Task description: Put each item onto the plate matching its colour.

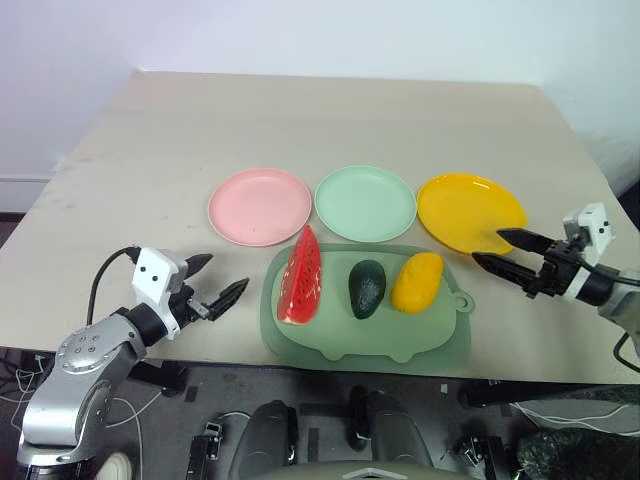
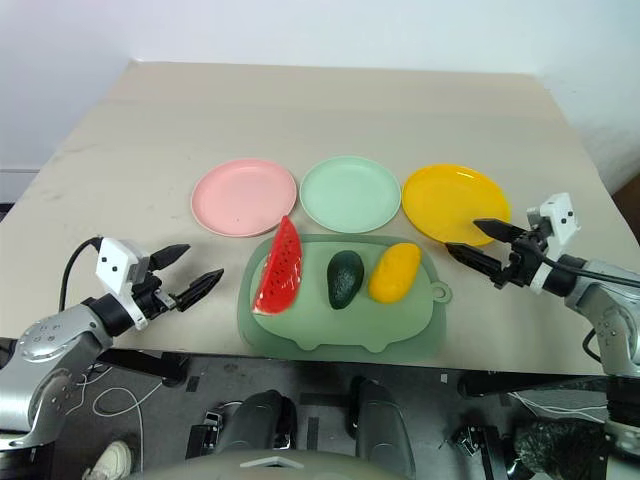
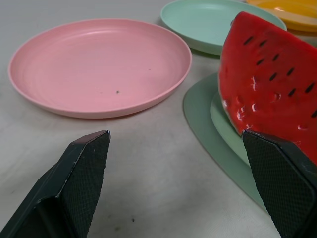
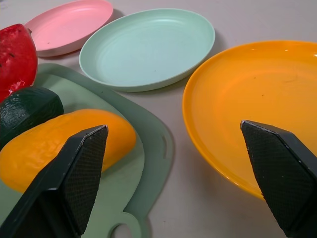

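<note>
Both jaws spread, empty; red plastic watermelon wedge with green rind (image 1: 300,277) looks light, rigid, slick: best pinched across its flat faces.

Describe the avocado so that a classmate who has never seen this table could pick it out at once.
Find the large green tray at the table's near edge, just in front of the row of three round plates. Three toy foods lie on it side by side, and the avocado is the middle one, between the watermelon wedge and the yellow-orange fruit. It alone is dark green all over.
</note>
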`<state>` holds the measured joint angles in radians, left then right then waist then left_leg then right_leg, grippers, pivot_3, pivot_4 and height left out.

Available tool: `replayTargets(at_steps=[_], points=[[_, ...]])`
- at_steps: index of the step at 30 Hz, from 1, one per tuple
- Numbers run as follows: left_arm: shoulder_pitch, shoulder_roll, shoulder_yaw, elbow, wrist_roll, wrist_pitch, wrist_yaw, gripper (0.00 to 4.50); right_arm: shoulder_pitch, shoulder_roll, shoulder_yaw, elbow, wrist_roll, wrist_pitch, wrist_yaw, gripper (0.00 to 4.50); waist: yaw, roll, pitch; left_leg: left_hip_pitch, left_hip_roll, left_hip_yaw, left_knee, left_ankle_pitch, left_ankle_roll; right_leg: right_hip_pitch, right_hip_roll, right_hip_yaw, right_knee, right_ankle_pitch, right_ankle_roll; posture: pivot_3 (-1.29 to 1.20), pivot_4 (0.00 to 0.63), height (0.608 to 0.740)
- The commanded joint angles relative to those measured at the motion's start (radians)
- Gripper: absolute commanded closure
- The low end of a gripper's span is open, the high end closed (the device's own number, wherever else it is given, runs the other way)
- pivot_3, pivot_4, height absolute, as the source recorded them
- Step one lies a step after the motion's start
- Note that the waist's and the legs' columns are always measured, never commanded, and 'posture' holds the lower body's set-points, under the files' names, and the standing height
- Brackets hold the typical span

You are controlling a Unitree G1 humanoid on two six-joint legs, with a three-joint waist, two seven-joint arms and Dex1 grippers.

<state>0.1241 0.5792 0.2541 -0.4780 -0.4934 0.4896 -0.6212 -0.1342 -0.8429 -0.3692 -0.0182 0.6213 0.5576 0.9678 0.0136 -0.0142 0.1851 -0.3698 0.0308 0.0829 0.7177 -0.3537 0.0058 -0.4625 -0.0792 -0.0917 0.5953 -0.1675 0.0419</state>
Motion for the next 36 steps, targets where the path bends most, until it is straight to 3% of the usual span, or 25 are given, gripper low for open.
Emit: replayTargets(at_steps=[1, 10, 24, 27, 31, 36], points=[[0.005, 0.006, 0.014, -0.048, -0.017, -0.005, 0.0, 0.05, -0.002, -0.005, -0.019, -0.034, 0.006, -0.001, -0.003, 0.0, 0.0, 0.0, 0.0, 0.0, 0.0, 0.0, 0.0, 0.0, 0.0, 0.0, 0.0, 0.0, 0.0, 0.0, 0.0, 0.0, 0.15, 0.74], [-0.018, -0.007, -0.015, -0.014, 0.002, -0.021, 0.0, 0.05, 0.003, 0.008, -0.033, -0.09, 0.01, 0.006, -0.049, 0.0, 0.0, 0.0, 0.0, 0.0, 0.0, 0.0, 0.0, 0.0, 0.0, 0.0, 0.0, 0.0, 0.0, 0.0, 0.0, 0.0, 0.15, 0.74], [-0.067, -0.014, -0.015, 0.106, 0.031, -0.084, -0.019, 0.05, 0.151, 0.041, -0.092, -0.478, 0.157, 0.218, -0.252, 0.0, 0.001, 0.0, 0.0, -0.001, 0.0, 0.0, 0.0, 0.0, 0.0, 0.0, 0.0, 0.0, 0.0, 0.0, 0.0, 0.0, 0.15, 0.74], [-0.103, -0.027, -0.018, 0.141, 0.017, -0.088, -0.025, 0.05, 0.165, 0.023, -0.115, -0.562, 0.19, 0.298, -0.333, 0.0, 0.002, 0.0, 0.0, -0.001, 0.0, 0.0, 0.0, 0.0, 0.0, 0.0, 0.0, 0.0, 0.0, -0.001, -0.002, 0.0, 0.15, 0.74], [-0.157, -0.044, -0.072, 0.195, 0.05, -0.107, -0.031, 0.05, 0.134, 0.037, -0.157, -0.671, 0.387, 0.474, -0.504, 0.0, 0.001, 0.0, 0.0, -0.001, 0.0, 0.0, 0.0, 0.0, 0.0, 0.0, 0.0, 0.0, 0.0, -0.001, -0.002, 0.0, 0.15, 0.74], [-0.182, -0.059, -0.094, 0.21, 0.049, -0.104, -0.041, 0.05, 0.021, 0.068, -0.132, -0.664, 0.608, 0.65, -0.875, 0.0, -0.001, 0.0, 0.0, -0.001, 0.0, 0.0, 0.0, 0.0, 0.0, -0.001, 0.0, 0.0, 0.0, -0.001, -0.002, 0.0, 0.15, 0.74]])
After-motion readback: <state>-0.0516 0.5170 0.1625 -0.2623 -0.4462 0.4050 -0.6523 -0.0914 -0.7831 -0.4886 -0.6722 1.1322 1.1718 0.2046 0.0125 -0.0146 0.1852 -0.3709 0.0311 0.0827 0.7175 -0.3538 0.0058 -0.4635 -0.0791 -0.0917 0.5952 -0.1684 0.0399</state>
